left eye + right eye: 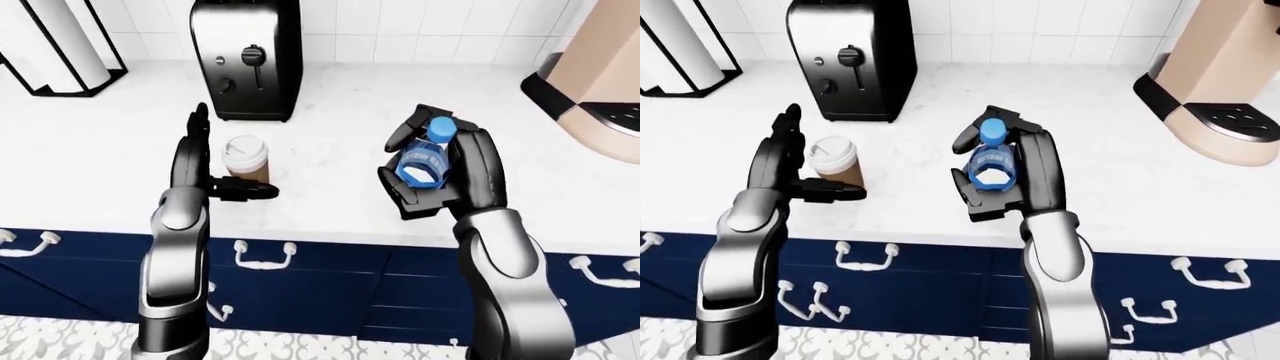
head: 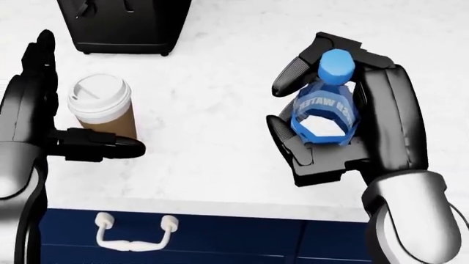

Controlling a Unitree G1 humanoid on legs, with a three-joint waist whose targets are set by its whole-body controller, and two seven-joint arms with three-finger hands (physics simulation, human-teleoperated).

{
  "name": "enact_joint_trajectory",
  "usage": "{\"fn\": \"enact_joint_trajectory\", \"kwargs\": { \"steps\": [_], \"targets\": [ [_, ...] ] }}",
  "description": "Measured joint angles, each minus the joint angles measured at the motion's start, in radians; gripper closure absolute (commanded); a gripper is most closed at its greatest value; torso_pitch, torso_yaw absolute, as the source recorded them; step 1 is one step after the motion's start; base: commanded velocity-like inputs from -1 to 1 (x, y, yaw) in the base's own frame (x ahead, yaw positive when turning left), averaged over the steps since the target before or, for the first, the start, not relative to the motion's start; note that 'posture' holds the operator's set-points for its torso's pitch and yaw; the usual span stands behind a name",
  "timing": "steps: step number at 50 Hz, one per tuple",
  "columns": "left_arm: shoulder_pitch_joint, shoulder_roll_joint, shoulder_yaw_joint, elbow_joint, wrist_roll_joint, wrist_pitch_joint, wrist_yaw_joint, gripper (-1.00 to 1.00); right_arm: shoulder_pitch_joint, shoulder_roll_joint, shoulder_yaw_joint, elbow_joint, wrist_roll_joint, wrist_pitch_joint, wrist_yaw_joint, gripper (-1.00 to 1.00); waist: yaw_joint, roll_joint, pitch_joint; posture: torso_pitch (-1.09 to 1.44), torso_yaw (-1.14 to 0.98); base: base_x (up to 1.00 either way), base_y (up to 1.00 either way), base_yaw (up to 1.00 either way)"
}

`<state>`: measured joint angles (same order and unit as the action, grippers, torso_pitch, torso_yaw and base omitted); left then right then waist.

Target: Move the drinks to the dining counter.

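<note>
A blue water bottle (image 2: 326, 105) with a blue cap is held above the white counter (image 2: 213, 99), my right hand (image 2: 316, 113) shut round it. A brown paper coffee cup (image 2: 103, 107) with a white lid stands on the counter at the left of the head view. My left hand (image 2: 62, 104) is open beside the cup: its fingers stand upright at the cup's left and the thumb reaches across below it. Whether it touches the cup I cannot tell.
A black toaster (image 1: 247, 60) stands beyond the cup. A paper-towel holder (image 1: 60, 45) is at the upper left, a tan coffee machine (image 1: 600, 82) at the right. Navy drawers with white handles (image 2: 136, 234) run under the counter edge.
</note>
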<state>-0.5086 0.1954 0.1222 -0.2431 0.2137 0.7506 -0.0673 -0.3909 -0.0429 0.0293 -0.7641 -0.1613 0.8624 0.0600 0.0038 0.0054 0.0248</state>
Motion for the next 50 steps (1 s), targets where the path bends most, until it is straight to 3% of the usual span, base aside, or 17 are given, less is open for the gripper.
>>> {"fn": "enact_joint_trajectory", "kwargs": {
  "steps": [25, 27, 28, 30, 32, 40, 47, 50],
  "targets": [
    [-0.03, -0.005, -0.01, 0.139, 0.023, -0.048, 0.001, -1.0, 0.009, 0.006, -0.013, 0.005, -0.004, -0.012, 0.005, 1.0, -0.001, 0.0, -0.001, 0.0, 0.0, 0.0, 0.0, 0.0],
    [-0.03, -0.004, -0.01, 0.142, 0.024, -0.046, 0.002, -0.38, 0.01, 0.006, -0.015, 0.007, -0.004, -0.014, 0.005, 1.0, -0.001, 0.0, 0.0, 0.0, 0.0, 0.0, 0.0, 0.0],
    [-0.031, -0.005, -0.01, 0.142, 0.025, -0.046, 0.003, -0.29, 0.011, 0.006, -0.015, 0.007, -0.004, -0.014, 0.004, 1.0, -0.001, 0.0, 0.0, 0.0, 0.0, 0.0, 0.0, 0.0],
    [-0.032, -0.005, -0.011, 0.142, 0.026, -0.047, 0.003, 0.18, 0.012, 0.006, -0.016, 0.007, -0.003, -0.015, 0.004, 1.0, 0.0, 0.0, 0.0, 0.0, 0.0, 0.0, 0.0, 0.0],
    [-0.032, -0.005, -0.013, 0.145, 0.026, -0.052, 0.003, 0.39, 0.015, 0.006, -0.015, 0.006, -0.003, -0.016, 0.003, 1.0, -0.001, 0.0, -0.001, 0.0, 0.0, 0.0, 0.0, 0.0],
    [-0.033, -0.002, -0.006, 0.141, 0.03, -0.071, 0.011, 0.58, 0.019, 0.007, -0.01, 0.0, -0.003, -0.018, 0.003, 1.0, -0.001, 0.001, -0.005, 0.0, 0.0, 0.0, 0.0, 0.0],
    [-0.023, -0.007, -0.015, 0.096, 0.032, -0.035, -0.005, 1.0, 0.023, 0.008, -0.01, 0.004, -0.004, -0.022, 0.004, 1.0, -0.001, 0.001, -0.002, 0.0, 0.0, 0.0, 0.0, 0.0],
    [-0.023, -0.007, -0.021, 0.044, 0.034, 0.009, -0.023, 1.0, 0.019, 0.007, -0.01, -0.004, -0.005, -0.01, 0.006, 1.0, -0.002, 0.0, 0.001, 0.0, 0.0, 0.0, 0.0, 0.0]
  ]
}}
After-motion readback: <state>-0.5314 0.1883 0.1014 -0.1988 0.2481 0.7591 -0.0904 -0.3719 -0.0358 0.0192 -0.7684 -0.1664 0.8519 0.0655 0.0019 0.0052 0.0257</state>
